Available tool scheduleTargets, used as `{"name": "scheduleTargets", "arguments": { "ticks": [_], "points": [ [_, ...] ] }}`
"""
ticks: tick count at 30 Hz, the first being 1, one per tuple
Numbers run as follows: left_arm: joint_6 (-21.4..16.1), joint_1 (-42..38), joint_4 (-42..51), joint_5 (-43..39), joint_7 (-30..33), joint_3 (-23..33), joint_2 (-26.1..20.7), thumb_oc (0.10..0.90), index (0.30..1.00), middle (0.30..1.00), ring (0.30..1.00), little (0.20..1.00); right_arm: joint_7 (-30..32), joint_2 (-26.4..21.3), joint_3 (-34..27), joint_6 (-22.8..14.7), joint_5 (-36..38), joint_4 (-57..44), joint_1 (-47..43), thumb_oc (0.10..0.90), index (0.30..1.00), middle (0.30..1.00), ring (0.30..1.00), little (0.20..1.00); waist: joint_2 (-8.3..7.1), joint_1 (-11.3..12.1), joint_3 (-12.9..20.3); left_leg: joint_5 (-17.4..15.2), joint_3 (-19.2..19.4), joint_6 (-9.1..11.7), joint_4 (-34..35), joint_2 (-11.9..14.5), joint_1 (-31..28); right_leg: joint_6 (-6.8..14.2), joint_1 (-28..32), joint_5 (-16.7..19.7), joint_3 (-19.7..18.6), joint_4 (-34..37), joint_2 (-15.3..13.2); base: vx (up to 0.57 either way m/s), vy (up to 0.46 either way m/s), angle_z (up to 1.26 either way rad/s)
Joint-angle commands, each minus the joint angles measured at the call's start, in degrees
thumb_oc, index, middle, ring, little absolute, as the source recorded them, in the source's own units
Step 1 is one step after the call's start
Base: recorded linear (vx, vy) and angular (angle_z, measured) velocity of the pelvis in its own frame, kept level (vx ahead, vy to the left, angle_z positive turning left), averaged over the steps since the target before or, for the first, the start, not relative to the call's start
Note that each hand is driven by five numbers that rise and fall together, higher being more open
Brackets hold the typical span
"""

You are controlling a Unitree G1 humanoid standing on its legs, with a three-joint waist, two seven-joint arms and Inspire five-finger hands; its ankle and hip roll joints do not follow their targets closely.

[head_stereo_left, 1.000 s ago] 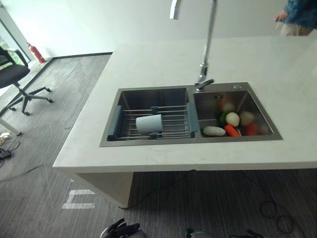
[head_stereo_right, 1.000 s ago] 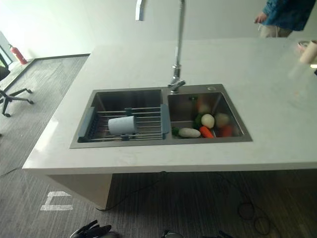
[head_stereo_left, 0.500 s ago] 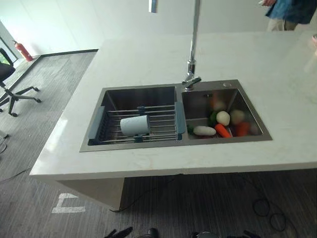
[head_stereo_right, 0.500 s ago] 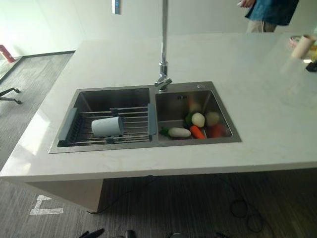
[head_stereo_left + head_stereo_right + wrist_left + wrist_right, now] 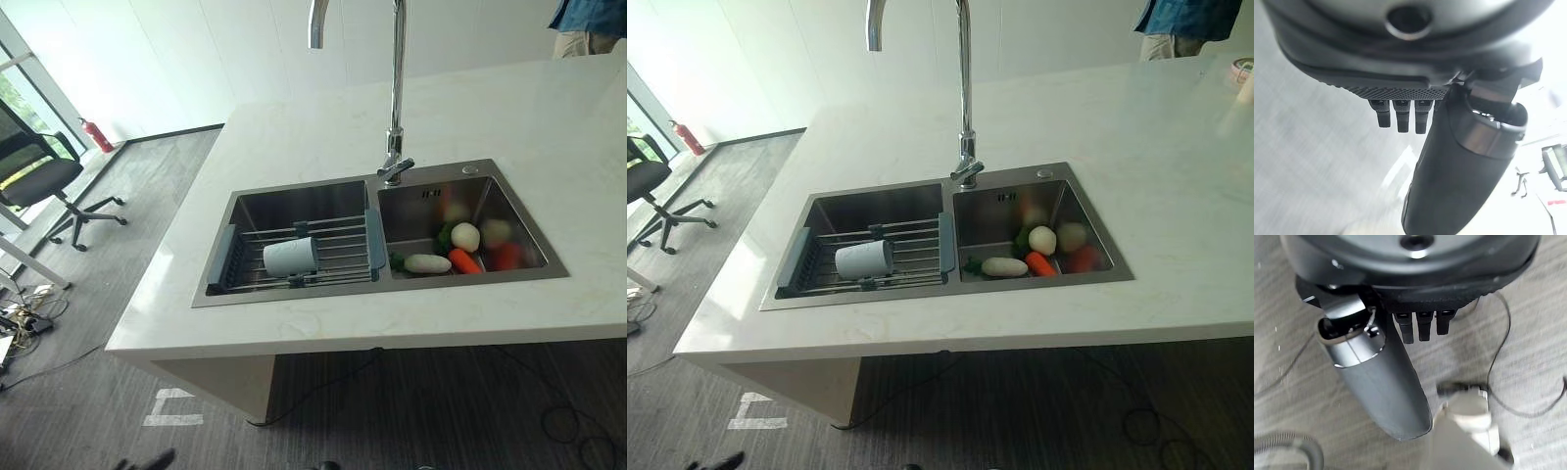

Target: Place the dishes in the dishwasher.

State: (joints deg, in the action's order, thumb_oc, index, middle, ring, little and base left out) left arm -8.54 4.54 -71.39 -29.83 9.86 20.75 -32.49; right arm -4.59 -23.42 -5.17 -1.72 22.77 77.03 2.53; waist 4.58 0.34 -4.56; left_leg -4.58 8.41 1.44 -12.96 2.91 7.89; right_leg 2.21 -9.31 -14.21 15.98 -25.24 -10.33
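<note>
A white stone island counter carries a stainless-steel double sink set into its top, with a tall chrome arched tap standing behind the divider between the basins. Grey striped carpet covers the floor to the counter's left, where a black wheeled office chair and a red fire extinguisher stand near the window wall. In the left basin a grey-ended wire drying rack spans the basin; a pale blue-grey cup lies on its side on the rack wires, mouth facing right. The right basin holds vegetables, white, orange and red among them. A person in a blue top stands at the counter's far right corner. The left hand has its thumb extended and fingers straight, holding nothing. The right hand is likewise relaxed and empty above the carpet.
</note>
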Motion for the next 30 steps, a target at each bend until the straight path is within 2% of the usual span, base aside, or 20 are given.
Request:
{"name": "scheduleTargets", "arguments": {
  "ticks": [1, 2, 3, 4, 7, 9, 10, 12, 14, 16, 18, 19, 20, 22, 23, 27, 30],
  "points": [
    [-5.7, -0.8, 6.2, 9.7, 10.3, 6.1, -15.4, 0.800, 0.900, 0.900, 0.900, 0.900, 0.7, 0.2, -1.6, -0.9, 3.6, 1.1, -1.7, 0.800, 0.900, 0.900, 0.900, 0.900, -0.49, 0.7, -1.1, -4.8, -2.8, 1.3, -4.2, 0.7, 1.1, 6.1, 5.3, 4.5, -1.9, 8.0, -0.7, 0.00, -0.032, 0.07],
    [-6.1, -0.7, 7.6, 11.3, 11.4, 7.2, -17.8, 0.800, 0.900, 0.900, 0.900, 0.900, 0.9, 0.3, -1.4, -0.9, 4.1, 0.8, -1.6, 0.800, 0.900, 0.900, 0.900, 0.900, -0.44, 0.8, -1.1, -4.8, -2.8, 1.3, -4.2, 0.7, 1.0, 6.2, 5.4, 4.5, -1.8, 8.0, -0.7, -0.01, -0.059, 0.15],
    [-6.3, -0.2, 12.8, 15.5, 12.4, 11.0, -26.1, 0.800, 0.900, 0.900, 0.900, 0.900, 1.8, 0.9, -0.5, -0.9, 5.7, -0.3, -1.4, 0.800, 0.900, 0.900, 0.900, 0.900, -0.17, 1.2, -0.9, -4.7, -2.6, 1.3, -4.2, 0.9, 1.2, 6.3, 5.3, 4.6, -1.5, 8.0, -0.7, -0.01, -0.055, 0.14],
    [-6.7, -0.1, 13.8, 15.9, 12.5, 11.5, -27.5, 0.800, 0.900, 0.900, 0.900, 0.900, 2.0, 0.9, -0.3, -0.8, 5.9, -0.5, -1.4, 0.800, 0.900, 0.900, 0.900, 0.900, -0.11, 1.3, -0.8, -4.7, -2.6, 1.3, -4.2, 0.9, 1.3, 6.4, 5.3, 4.6, -1.4, 8.0, -0.8, -0.01, -0.065, 0.14],
    [-10.3, -0.6, 24.8, 19.0, 13.6, 14.9, -38.3, 0.800, 0.900, 0.900, 0.900, 0.900, 3.1, 1.8, 1.5, 0.0, 7.7, -2.9, -1.5, 0.800, 0.900, 0.900, 0.900, 0.900, -0.03, 1.6, -0.1, -5.0, -1.6, 1.6, -4.2, 1.3, 1.4, 6.9, 4.9, 4.8, -0.8, 8.0, -1.3, 0.01, -0.058, 0.10],
    [-12.4, -0.9, 26.8, 20.2, 13.6, 15.4, -39.8, 0.800, 0.900, 0.900, 0.900, 0.900, 3.3, 2.0, 1.8, 0.3, 8.1, -3.4, -1.5, 0.800, 0.900, 0.900, 0.900, 0.900, -0.09, 1.6, 0.1, -5.0, -1.4, 1.7, -4.2, 1.4, 1.4, 7.1, 4.7, 4.9, -0.7, 8.0, -1.4, 0.03, -0.061, -0.03],
    [-12.5, -2.5, 33.4, 22.4, 11.4, 15.0, -43.1, 0.800, 0.900, 0.900, 0.900, 0.900, 3.9, 2.4, 2.7, 1.1, 8.7, -4.7, -1.5, 0.800, 0.900, 0.900, 0.900, 0.900, -0.20, 1.1, 0.7, -5.3, -0.8, 1.9, -4.2, 1.6, 1.3, 7.4, 4.3, 4.9, -0.9, 8.0, -1.6, 0.05, -0.076, -0.06],
    [-10.8, -5.2, 40.4, 22.6, 8.3, 13.1, -44.8, 0.800, 0.900, 0.900, 0.900, 0.900, 4.4, 2.8, 3.2, 1.6, 8.8, -5.4, -1.3, 0.800, 0.900, 0.900, 0.900, 0.900, -0.39, 0.5, 1.2, -5.6, -0.2, 2.1, -4.2, 1.8, 1.1, 7.6, 4.0, 5.0, -1.2, 8.0, -1.6, 0.06, -0.069, -0.16],
    [-10.6, -7.9, 43.7, 24.1, 7.5, 10.2, -45.4, 0.800, 0.900, 0.900, 0.900, 0.900, 4.7, 3.1, 3.3, 2.2, 8.5, -5.8, -0.9, 0.800, 0.900, 0.900, 0.900, 0.900, -0.48, -0.2, 1.4, -5.8, 0.4, 2.1, -4.2, 2.0, 0.8, 7.7, 3.8, 5.0, -1.6, 8.0, -1.5, 0.04, -0.043, -0.34],
    [-11.9, -11.5, 46.6, 22.2, 5.0, 6.3, -46.6, 0.800, 0.900, 0.900, 0.900, 0.900, 5.2, 3.3, 3.5, 3.2, 7.7, -6.2, -0.1, 0.800, 0.900, 0.900, 0.900, 0.900, -0.48, -1.5, 1.6, -6.1, 1.1, 2.1, -4.2, 2.3, 0.4, 7.8, 3.5, 5.2, -2.4, 8.0, -1.3, 0.05, -0.037, -0.28],
    [-11.2, -17.3, 50.0, 20.9, 1.1, 0.6, -47.4, 0.800, 0.900, 0.900, 0.900, 0.900, 5.2, 3.1, 2.9, 4.0, 7.5, -6.1, 1.0, 0.800, 0.900, 0.900, 0.900, 0.900, -0.44, -2.9, 1.6, -6.2, 1.8, 2.1, -4.2, 2.6, 0.1, 8.0, 3.2, 5.5, -3.4, 8.0, -1.0, 0.07, -0.054, -0.47],
    [-10.5, -23.0, 51.9, 18.5, -3.3, -4.8, -47.4, 0.800, 0.900, 0.900, 0.900, 0.900, 4.6, 2.9, 2.4, 4.0, 7.3, -5.6, 1.8, 0.800, 0.900, 0.900, 0.900, 0.900, -0.44, -3.8, 1.6, -6.3, 2.2, 2.1, -4.2, 2.7, -0.1, 8.2, 3.0, 5.7, -4.1, 8.0, -0.7, 0.08, -0.068, -0.51],
    [-9.5, -26.4, 53.0, 16.8, -6.7, -8.0, -47.1, 0.800, 0.900, 0.900, 0.900, 0.900, 4.4, 2.9, 2.1, 3.8, 7.3, -5.4, 2.2, 0.800, 0.900, 0.900, 0.900, 0.900, -0.42, -4.3, 1.7, -6.3, 2.5, 2.1, -4.2, 2.8, -0.2, 8.3, 2.9, 5.9, -4.5, 8.0, -0.6, 0.09, -0.086, -0.49],
    [-5.1, -35.5, 55.9, 13.8, -17.2, -17.1, -45.7, 0.800, 0.900, 0.900, 0.900, 0.900, 3.3, 3.0, 1.3, 3.2, 7.0, -5.1, 3.3, 0.800, 0.900, 0.900, 0.900, 0.900, -0.40, -5.7, 1.8, -6.3, 3.3, 2.2, -4.2, 3.1, -0.5, 8.6, 2.3, 6.3, -5.7, 8.0, -0.3, 0.08, -0.084, -0.20],
    [-4.2, -37.8, 56.3, 13.6, -20.1, -19.7, -45.3, 0.800, 0.900, 0.900, 0.900, 0.900, 3.1, 3.1, 1.1, 2.9, 7.2, -5.0, 3.5, 0.800, 0.900, 0.900, 0.900, 0.900, -0.42, -5.9, 1.8, -6.3, 3.5, 2.2, -4.2, 3.2, -0.5, 8.7, 2.2, 6.4, -6.1, 8.0, -0.2, 0.06, -0.061, -0.07],
    [1.8, -46.1, 55.0, 13.3, -27.0, -29.3, -44.5, 0.800, 0.900, 0.900, 0.900, 0.900, 1.6, 2.8, 0.8, 2.2, 6.8, -5.4, 4.3, 0.800, 0.900, 0.900, 0.900, 0.900, -0.29, -7.3, 1.8, -6.3, 4.4, 2.3, -4.2, 3.5, -0.7, 9.0, 1.3, 6.9, -7.4, 8.0, 0.0, 0.05, -0.037, -0.24],
    [3.7, -50.1, 50.6, 12.8, -31.5, -34.4, -44.6, 0.800, 0.900, 0.900, 0.900, 0.900, 1.2, 2.6, 1.2, 1.9, 7.0, -5.9, 4.6, 0.800, 0.900, 0.900, 0.900, 0.900, -0.06, -8.0, 1.8, -6.2, 5.0, 2.4, -4.2, 3.7, -0.8, 9.3, 0.8, 7.3, -8.0, 8.0, 0.0, 0.04, -0.017, -0.20]
  ]
}}
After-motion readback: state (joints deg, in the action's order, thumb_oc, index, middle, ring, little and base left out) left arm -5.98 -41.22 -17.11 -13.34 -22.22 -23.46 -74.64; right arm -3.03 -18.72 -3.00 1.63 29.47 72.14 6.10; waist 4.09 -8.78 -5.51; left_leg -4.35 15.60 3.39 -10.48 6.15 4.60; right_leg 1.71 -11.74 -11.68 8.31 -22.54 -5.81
